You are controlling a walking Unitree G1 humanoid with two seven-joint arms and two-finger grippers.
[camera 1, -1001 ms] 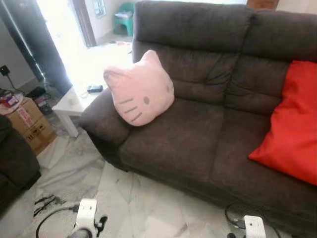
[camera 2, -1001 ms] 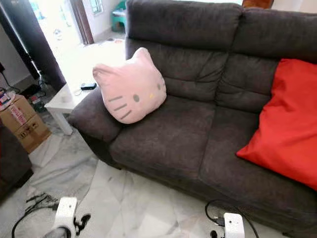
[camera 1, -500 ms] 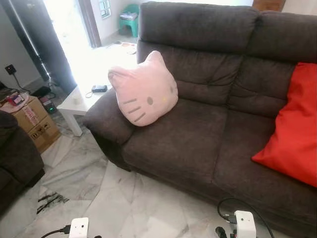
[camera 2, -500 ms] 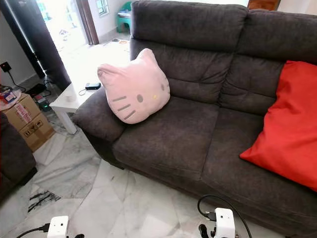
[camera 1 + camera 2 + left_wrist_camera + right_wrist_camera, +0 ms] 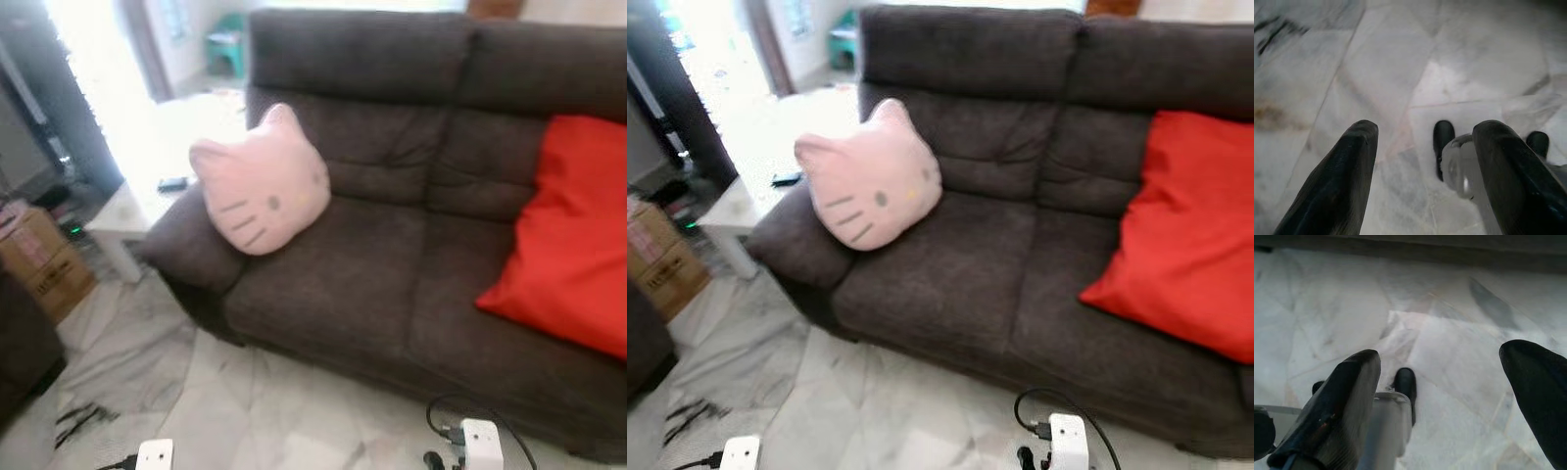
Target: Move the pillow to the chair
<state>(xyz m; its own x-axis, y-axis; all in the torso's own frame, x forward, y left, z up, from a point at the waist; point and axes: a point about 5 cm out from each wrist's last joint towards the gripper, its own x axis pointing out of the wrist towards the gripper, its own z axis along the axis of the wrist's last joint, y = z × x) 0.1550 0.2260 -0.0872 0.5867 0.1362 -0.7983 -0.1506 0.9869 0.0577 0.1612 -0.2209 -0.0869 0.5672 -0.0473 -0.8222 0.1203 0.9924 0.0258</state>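
The pink cat-face pillow (image 5: 263, 182) leans on the sofa (image 5: 392, 264) ahead and leftward, nearer the left end effector (image 5: 1420, 161); both it and the right end effector (image 5: 1449, 401) hang low, fingers apart

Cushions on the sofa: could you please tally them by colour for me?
Pink: 1, the cat-face pillow against the sofa's left armrest.
Red: 1, the red cushion leaning on the right seat.
Total: 2
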